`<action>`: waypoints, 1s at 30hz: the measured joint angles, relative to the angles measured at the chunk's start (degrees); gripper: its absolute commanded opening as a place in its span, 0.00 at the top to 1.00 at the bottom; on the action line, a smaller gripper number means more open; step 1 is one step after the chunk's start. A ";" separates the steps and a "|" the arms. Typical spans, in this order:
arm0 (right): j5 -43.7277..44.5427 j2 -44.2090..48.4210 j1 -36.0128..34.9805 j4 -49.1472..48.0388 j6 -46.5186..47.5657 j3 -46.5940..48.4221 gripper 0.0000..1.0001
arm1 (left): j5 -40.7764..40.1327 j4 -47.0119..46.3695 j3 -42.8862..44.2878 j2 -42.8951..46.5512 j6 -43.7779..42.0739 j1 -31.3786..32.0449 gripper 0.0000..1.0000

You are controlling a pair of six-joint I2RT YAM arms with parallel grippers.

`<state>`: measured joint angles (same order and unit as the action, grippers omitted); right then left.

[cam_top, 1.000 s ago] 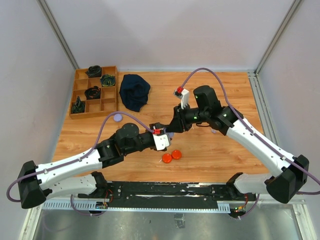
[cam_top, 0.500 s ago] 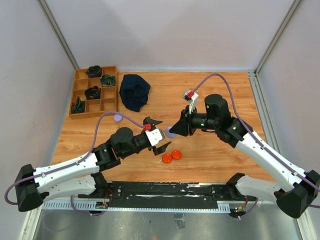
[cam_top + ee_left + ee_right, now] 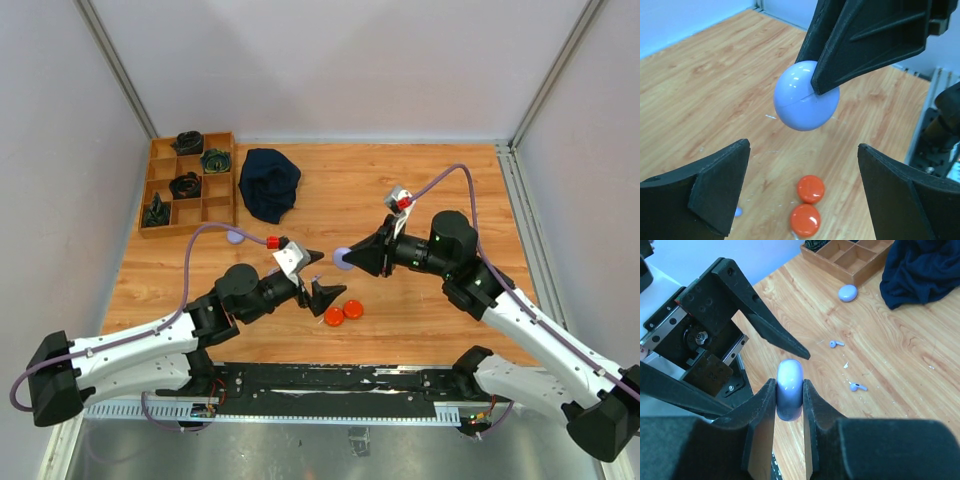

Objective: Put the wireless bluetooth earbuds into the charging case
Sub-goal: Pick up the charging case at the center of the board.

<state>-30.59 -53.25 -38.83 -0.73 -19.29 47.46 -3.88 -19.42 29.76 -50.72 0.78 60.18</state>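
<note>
The right jaws clench the pale lavender rounded plastic charging case (image 3: 343, 258) aloft mid-frame, likely presenting it to the released left jaws, while tiny lavender plastic earbuds (image 3: 836, 344) lie on the wooden tabletop (image 3: 900, 355).

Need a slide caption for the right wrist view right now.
Right hand clamps a round lavender case above the table, two lavender earbuds lying loose beyond it.

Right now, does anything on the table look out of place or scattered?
Yes: one lavender earbud and a second earbud lie loose on the wooden table, apart, with white flecks between them. A lavender case hangs above, pinched in the right gripper.
</note>
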 measured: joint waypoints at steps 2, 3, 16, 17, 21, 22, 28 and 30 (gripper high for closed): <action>0.00 0.87 0.00 -2.01 0.00 -1.62 0.99 | 0.57 -2.21 -1.66 1.05 2.80 -0.15 0.09; 0.00 1.33 0.00 -3.04 0.00 -2.54 0.99 | 0.94 -3.17 -2.47 1.57 4.04 -0.37 0.10; -4.57 3.23 0.00 -13.73 0.04 -8.02 0.99 | 11.72 -19.96 -10.91 3.61 19.54 -6.78 0.23; -5.44 3.23 0.00 -14.16 0.15 -8.02 0.99 | 12.72 -21.09 -11.19 3.39 20.46 -7.30 0.24; -8.46 3.21 0.00 -15.78 0.83 -8.02 0.99 | 16.57 -25.24 -11.87 2.27 22.93 -9.25 0.30; -9.29 3.21 0.00 -16.15 1.01 -8.02 0.99 | 17.29 -26.18 -11.87 1.95 23.34 -9.57 0.32; -13.97 2.34 0.00 -18.08 1.53 -8.02 0.99 | 20.83 -30.49 -11.89 0.72 24.37 -9.97 0.38; -14.91 1.95 0.00 -18.62 1.57 -8.02 0.99 | 21.81 -31.69 -11.93 0.55 24.39 -10.01 0.42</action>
<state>-45.50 -51.31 -38.83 -19.35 -17.72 39.44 17.93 -51.11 17.82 -50.17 25.17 50.17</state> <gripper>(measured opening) 0.241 0.634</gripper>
